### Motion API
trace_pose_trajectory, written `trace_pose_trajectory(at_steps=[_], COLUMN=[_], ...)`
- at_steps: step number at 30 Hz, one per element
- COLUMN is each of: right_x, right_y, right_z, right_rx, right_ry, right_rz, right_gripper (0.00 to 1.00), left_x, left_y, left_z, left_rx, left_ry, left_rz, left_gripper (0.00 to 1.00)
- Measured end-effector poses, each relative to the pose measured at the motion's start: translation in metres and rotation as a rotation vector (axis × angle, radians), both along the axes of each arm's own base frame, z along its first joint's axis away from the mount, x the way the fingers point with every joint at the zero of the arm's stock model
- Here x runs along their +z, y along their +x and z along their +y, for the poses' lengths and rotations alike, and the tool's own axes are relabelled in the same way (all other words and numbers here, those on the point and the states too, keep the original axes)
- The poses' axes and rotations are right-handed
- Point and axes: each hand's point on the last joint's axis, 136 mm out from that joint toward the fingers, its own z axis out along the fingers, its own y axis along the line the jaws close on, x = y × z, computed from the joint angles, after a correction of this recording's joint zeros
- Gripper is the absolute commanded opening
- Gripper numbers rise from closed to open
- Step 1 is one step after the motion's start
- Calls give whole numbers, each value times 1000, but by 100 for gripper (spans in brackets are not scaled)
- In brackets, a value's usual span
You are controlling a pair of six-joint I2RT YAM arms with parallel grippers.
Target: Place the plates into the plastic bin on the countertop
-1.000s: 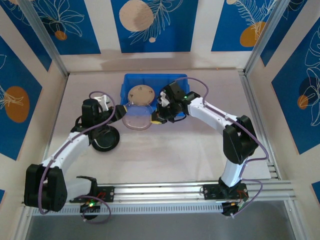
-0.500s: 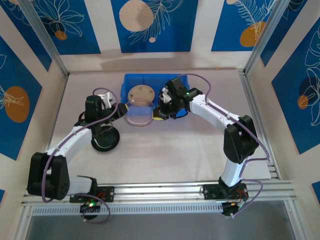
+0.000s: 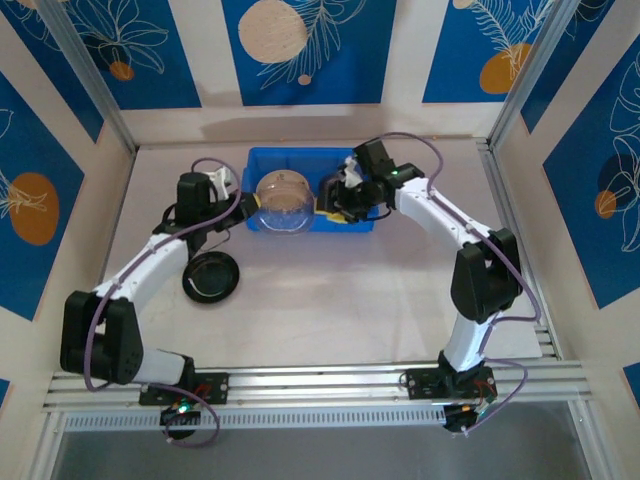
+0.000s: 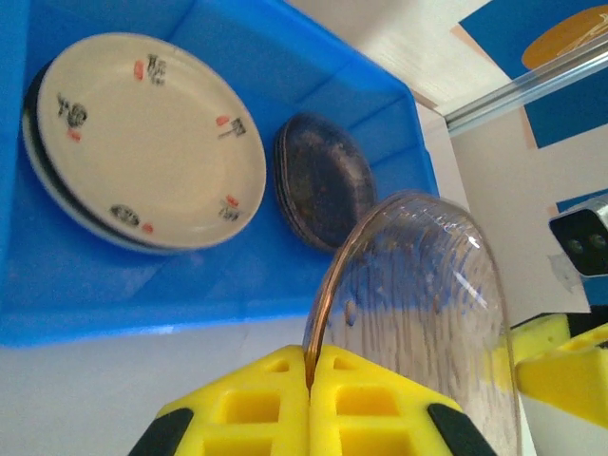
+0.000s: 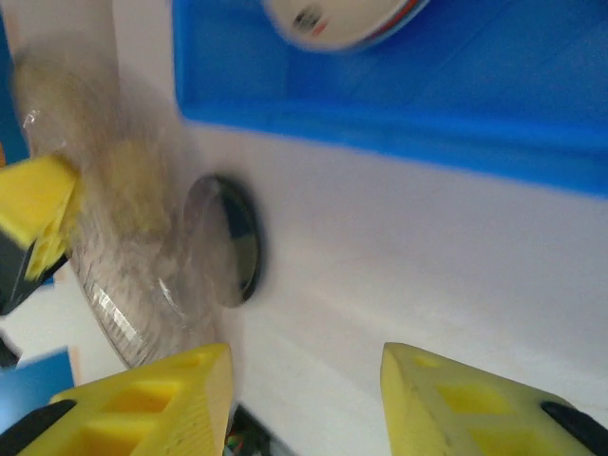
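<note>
Top external view has us mid-placement: left fingers (image 4: pixel 256 399) pinch the rim of 1 clear plate (image 3: pixel 283 203) over the blue bin (image 3: pixel 300 153) at the counter's (image 3: pixel 350 300) far middle, right fingers (image 5: pixel 161 399) apart beside it, holding nothing. Next, we judge, lower and release it, then fetch the 1 black plate (image 3: pixel 210 277) near left. Inside we count 1 cream plate (image 4: pixel 152 138) atop at least 1 more, plus 1 dark stack (image 4: pixel 323 180).

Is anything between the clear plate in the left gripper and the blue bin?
Nothing visible. The clear plate hangs at the blue bin's near wall; the right gripper is beside it, jaws open, off the path.
</note>
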Motion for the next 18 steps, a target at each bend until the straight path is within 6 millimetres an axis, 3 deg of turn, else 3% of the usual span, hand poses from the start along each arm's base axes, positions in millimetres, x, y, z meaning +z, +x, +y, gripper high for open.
trace_pose_trajectory(at_steps=[3, 7, 12, 18], right_x=[10, 29, 41, 23], right_y=[18, 27, 23, 21], right_z=[-46, -95, -110, -124], right_rx=[-136, -285, -331, -370], right_ry=[1, 3, 16, 1], right_rz=[-38, -104, -152, -114], right_gripper=[48, 49, 49, 49], left_x=[14, 24, 16, -21], left_y=[18, 49, 88, 119], left_z=[-12, -33, -74, -110], left_rx=[-9, -24, -65, -85], left_ry=[26, 70, 104, 144], left_rz=[-23, -57, -69, -30], left_gripper=[0, 0, 0, 0])
